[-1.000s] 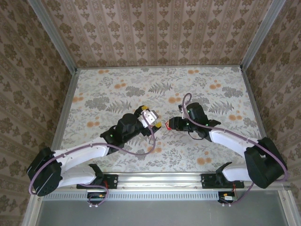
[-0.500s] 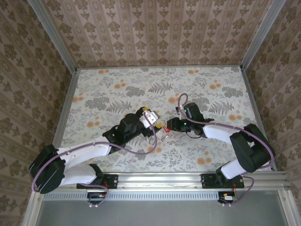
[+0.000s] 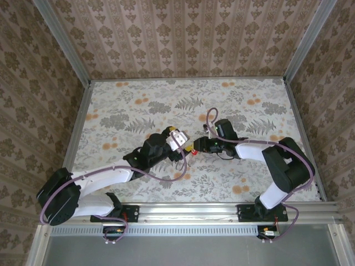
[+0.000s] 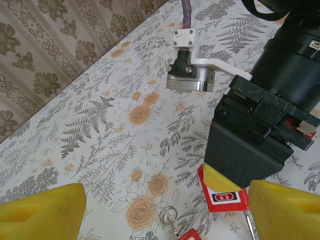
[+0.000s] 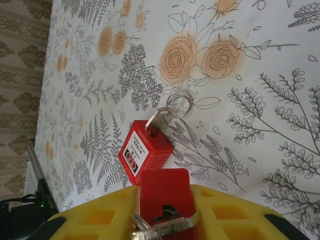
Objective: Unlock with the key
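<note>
Floral-print bench, patterned wallpaper walls on 3 sides, metal rail along the near edge.

My right jaws: clamped on a red padlock, yellow pads tight on both its sides. A metal piece shows at its near end, can't tell for sure what it is. In the left wrist view this padlock's label faces the cam and it sits under my right pad, low over the bench; contact w/ the bench can't be told.

Just beyond the right jaws is a second red lock, lying flat on the bench, label side up, tilted. It's close to the held one; touching or not, can't tell. The key is stuck in its far end and looks seated. A split ring hangs on the key head, flat on the bench by an orange flower print.

My left jaws: wide apart, gripping nothing, yellow pads at both lower corners of the left wrist view. They face the right jaws, w/ the ring and both red locks in the gap between the pads, none touched.

Top view: both jaws meet nose to nose near bench centre, a bit toward the near side. Arms angle in from each base, purple cables looped along them.
</note>
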